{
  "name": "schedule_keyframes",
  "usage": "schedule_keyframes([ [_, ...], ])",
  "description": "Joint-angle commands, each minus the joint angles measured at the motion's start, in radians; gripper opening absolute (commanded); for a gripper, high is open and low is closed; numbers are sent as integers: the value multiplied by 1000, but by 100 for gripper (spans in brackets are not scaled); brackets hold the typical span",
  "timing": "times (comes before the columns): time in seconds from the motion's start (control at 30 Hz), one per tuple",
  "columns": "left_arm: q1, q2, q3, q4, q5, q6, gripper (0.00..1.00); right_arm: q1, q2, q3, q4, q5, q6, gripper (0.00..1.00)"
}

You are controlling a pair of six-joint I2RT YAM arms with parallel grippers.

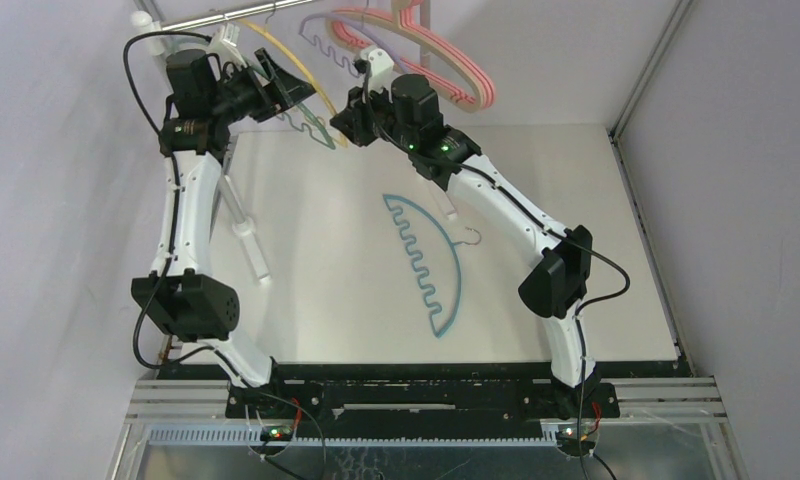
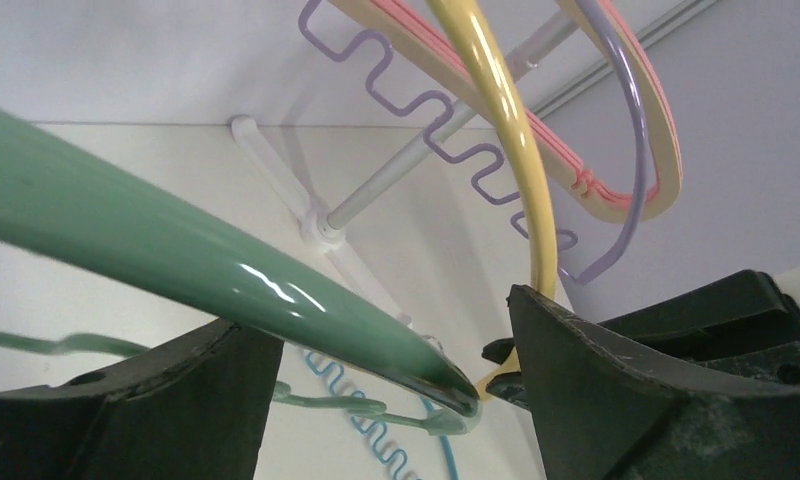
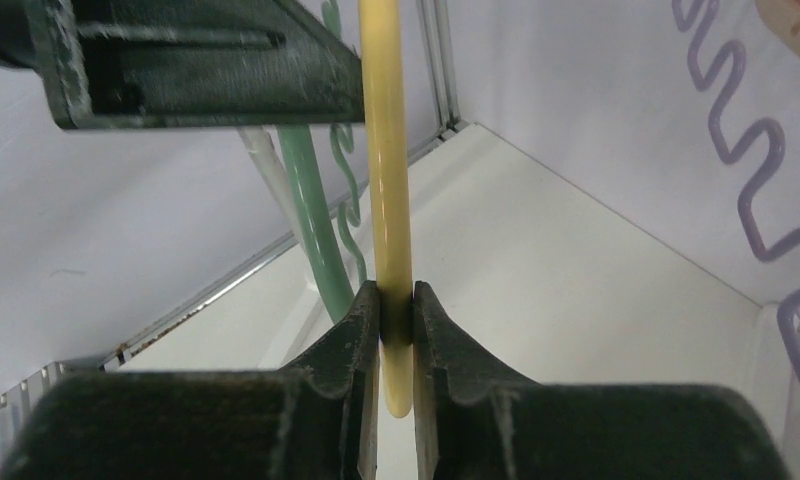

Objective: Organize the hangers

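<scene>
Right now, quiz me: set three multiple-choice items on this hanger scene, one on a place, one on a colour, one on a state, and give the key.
1. Where is the teal hanger?
A. Lying flat on the table
B. Hung up high
C. Clamped in a gripper

2. What colour is the hanger that the right gripper clamps?
A. Lavender
B. Yellow
C. Pink

3. How does the left gripper stand?
A. Open
B. Shut on a hanger
C. Shut on nothing

Key:
1 A: the top view shows it flat on the white surface, clear of both arms.
2 B: the right wrist view shows the fingers pressed on the yellow hanger.
3 A: the left wrist view shows a wide gap between the fingers, with the green hanger passing through it.
</scene>
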Motion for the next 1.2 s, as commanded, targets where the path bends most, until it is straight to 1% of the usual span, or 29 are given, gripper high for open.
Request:
schedule_keyframes([
  [0.0,30,21,91,80,-61,90,87,-20,-7,11,-28,26,0,1],
  [0.27,29,18,46,105,-21,75,87,-18,-6,13,-30,36,-5,2],
  [0.5,30,13,58,137,71,27,87,-21,7,23,-28,42,4,2],
  [0.67,29,5,64,60,65,83,87,-22,5,23,-29,60,7,7],
  [0.8,29,-14,28,56,98,87,87,-28,2,20,-31,76,13,13],
  [0.97,30,-41,24,36,125,108,88,-32,-1,21,-29,80,13,14],
  [1.17,30,-68,32,-70,92,186,88,-34,0,21,-33,91,8,17],
])
